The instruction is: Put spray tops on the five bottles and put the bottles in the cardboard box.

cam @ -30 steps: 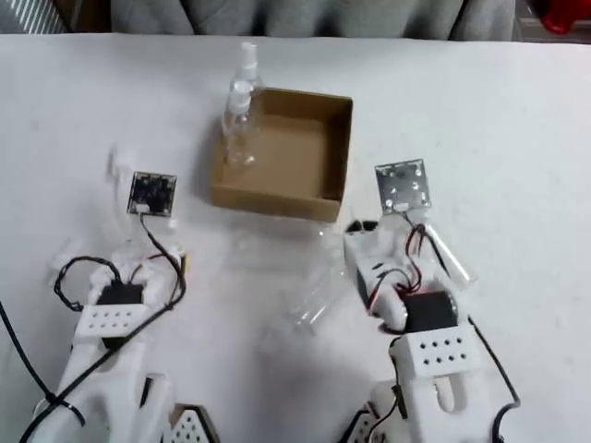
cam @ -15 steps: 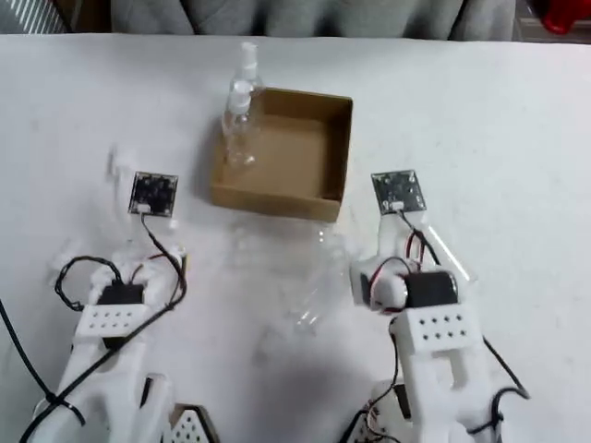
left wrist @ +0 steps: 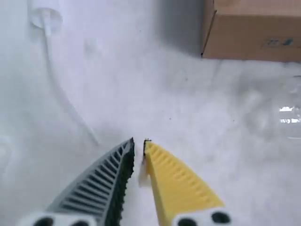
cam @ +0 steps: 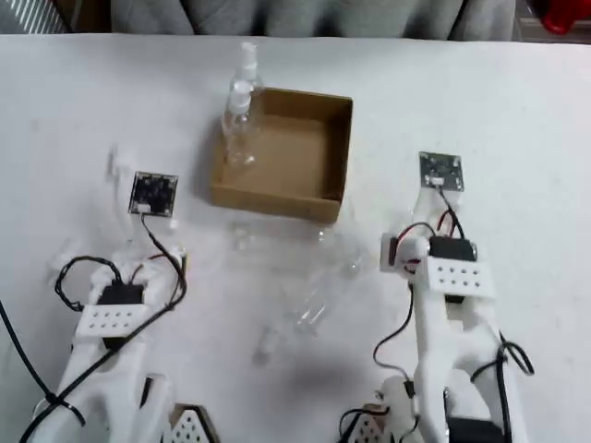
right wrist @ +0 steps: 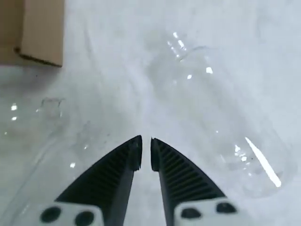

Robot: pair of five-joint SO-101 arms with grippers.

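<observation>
Cardboard box (cam: 305, 157) partly filled
Two spray-topped bottles (cam: 238, 134) are stood inside; left end effector (left wrist: 138, 143) and right end effector (right wrist: 146, 141) are closed, empty.

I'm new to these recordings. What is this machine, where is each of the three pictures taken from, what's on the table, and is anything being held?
These are two small robot arms side by side at a white table. The high view comes from a fixed camera looking down. The other two come from a camera on each arm's wrist, looking out past its own fingers. The left gripper, grey and yellow, and the right gripper, black, are both closed and hold nothing. On the table stands an open cardboard box. Two bottles with spray tops stand at its far left corner. Clear bottles without tops lie in front of the box, and the right wrist view shows a clear bottle lying close to that gripper. A loose spray top with its thin tube lies near the left gripper.
</observation>
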